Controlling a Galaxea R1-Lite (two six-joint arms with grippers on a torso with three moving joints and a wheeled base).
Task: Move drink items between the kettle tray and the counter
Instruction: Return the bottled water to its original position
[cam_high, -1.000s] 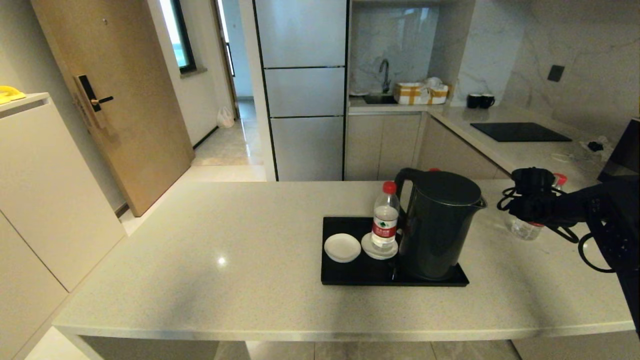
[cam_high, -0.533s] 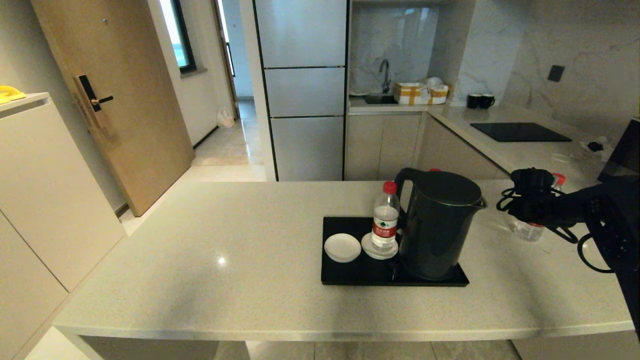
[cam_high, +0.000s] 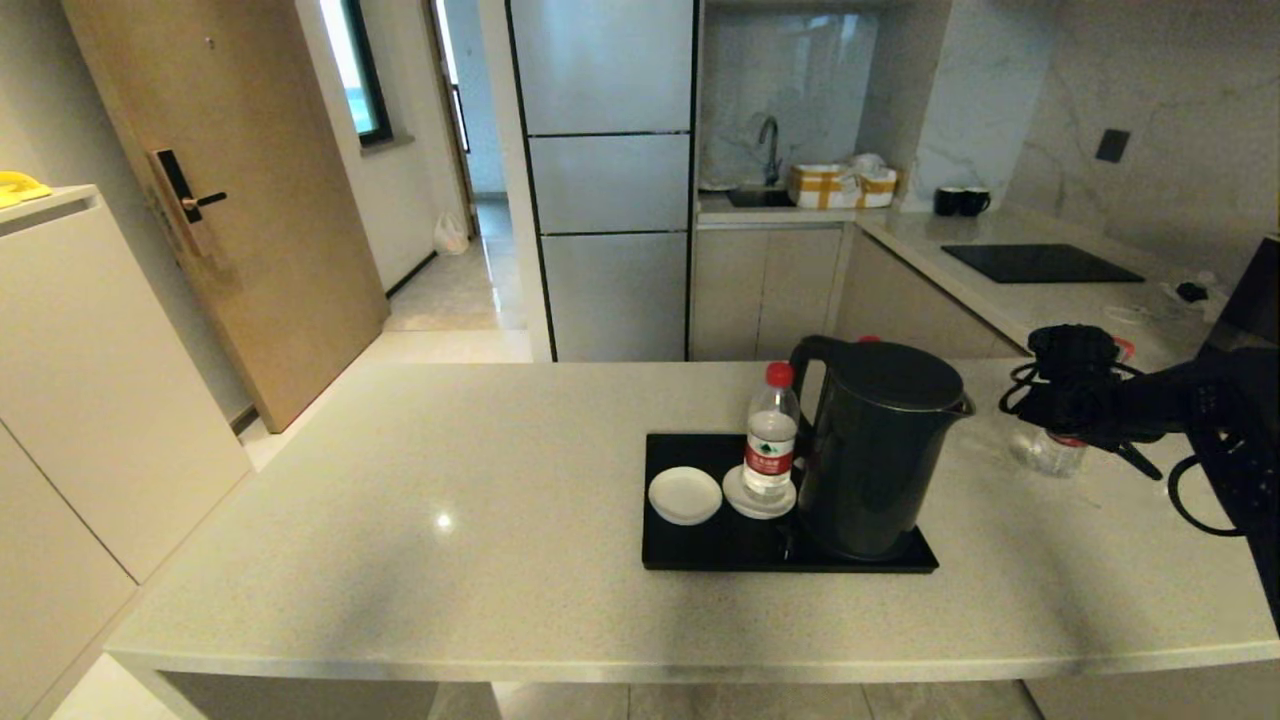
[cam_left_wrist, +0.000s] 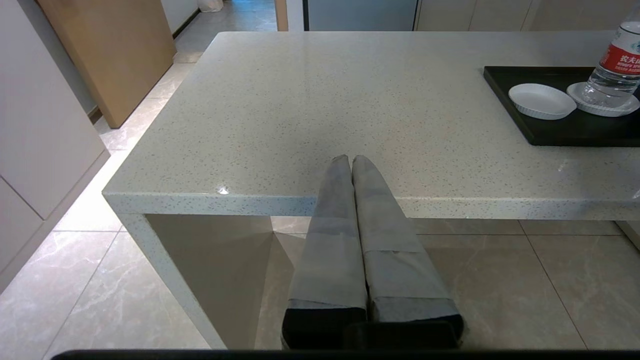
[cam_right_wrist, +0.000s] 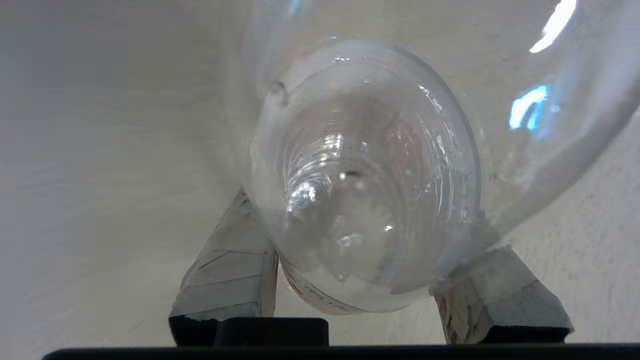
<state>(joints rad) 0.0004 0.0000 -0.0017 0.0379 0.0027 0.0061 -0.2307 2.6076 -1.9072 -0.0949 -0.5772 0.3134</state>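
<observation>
One water bottle (cam_high: 770, 440) with a red cap stands on a white coaster on the black kettle tray (cam_high: 700, 555), just left of the dark kettle (cam_high: 875, 450). The second bottle (cam_high: 1050, 455) is right of the kettle, over the beige counter (cam_high: 450, 500). My right gripper (cam_high: 1065, 400) is shut on its upper body and hides most of it. In the right wrist view the taped fingers (cam_right_wrist: 230, 270) press both sides of that clear bottle (cam_right_wrist: 365, 150). I cannot tell whether its base touches the counter. My left gripper (cam_left_wrist: 351, 159) is shut and empty, parked at the counter's front edge.
An empty white coaster (cam_high: 685, 495) lies on the tray's left part, also visible in the left wrist view as the coaster (cam_left_wrist: 541, 100). A black cooktop panel (cam_high: 1040, 264) and two dark mugs (cam_high: 960, 202) sit on the far back counter.
My right gripper has risen slightly and shifted a little to the right with the bottle in it. The tray, kettle and other bottle have not moved.
</observation>
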